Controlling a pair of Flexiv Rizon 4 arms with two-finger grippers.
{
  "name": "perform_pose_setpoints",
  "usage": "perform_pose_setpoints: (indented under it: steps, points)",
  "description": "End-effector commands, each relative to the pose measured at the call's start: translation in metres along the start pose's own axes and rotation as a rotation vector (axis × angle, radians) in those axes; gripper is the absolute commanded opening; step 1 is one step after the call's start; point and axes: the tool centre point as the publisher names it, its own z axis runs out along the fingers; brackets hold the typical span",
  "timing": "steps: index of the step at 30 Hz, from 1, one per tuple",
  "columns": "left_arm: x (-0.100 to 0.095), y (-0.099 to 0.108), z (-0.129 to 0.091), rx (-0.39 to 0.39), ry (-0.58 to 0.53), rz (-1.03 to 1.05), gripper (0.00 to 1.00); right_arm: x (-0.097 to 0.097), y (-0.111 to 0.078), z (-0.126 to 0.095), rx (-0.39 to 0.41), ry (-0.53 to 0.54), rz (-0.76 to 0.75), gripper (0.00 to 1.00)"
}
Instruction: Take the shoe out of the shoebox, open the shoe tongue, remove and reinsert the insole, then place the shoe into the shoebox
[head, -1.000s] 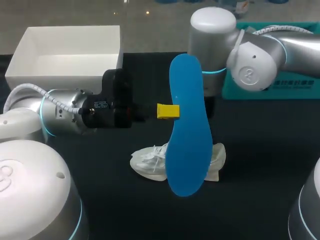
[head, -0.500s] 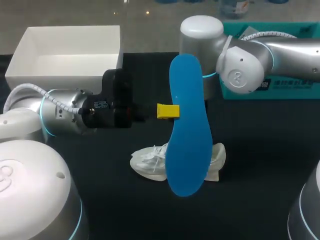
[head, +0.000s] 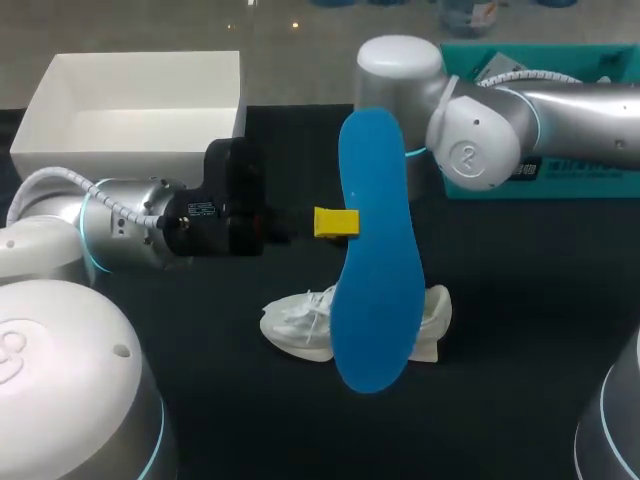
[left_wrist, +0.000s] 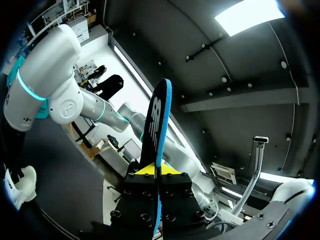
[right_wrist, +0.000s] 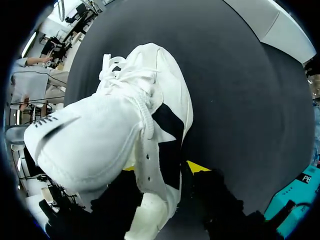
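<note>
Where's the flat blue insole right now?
The flat blue insole is roughly level in the air at mid-table in the head view, pinched in the left gripper, over the white shoe, right of the white cardboard shoebox.

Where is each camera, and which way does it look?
Head view: above, behind; looks down on the table; left arm and right arm show.
Left wrist view: on left wrist; looks along the left gripper holding the blue insole.
Right wrist view: on right wrist; looks down at the white shoe; right gripper shows.
Shared: all three show the shoe.
</note>
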Motion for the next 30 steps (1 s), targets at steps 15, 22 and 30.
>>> perform_pose_setpoints:
  steps: [15,22,30]
  points:
    - [-0.001,0.002,0.001,0.004,0.002,0.001,0.00,0.009,-0.011,-0.022,-0.146,0.049,0.375,0.00]
    - [-0.001,0.002,0.001,0.004,0.002,0.001,0.00,0.032,-0.003,-0.037,-0.437,0.051,0.775,0.00]
    - [-0.001,0.002,0.001,0.004,0.002,0.001,0.00,0.039,0.010,-0.041,-0.615,-0.030,0.968,0.00]
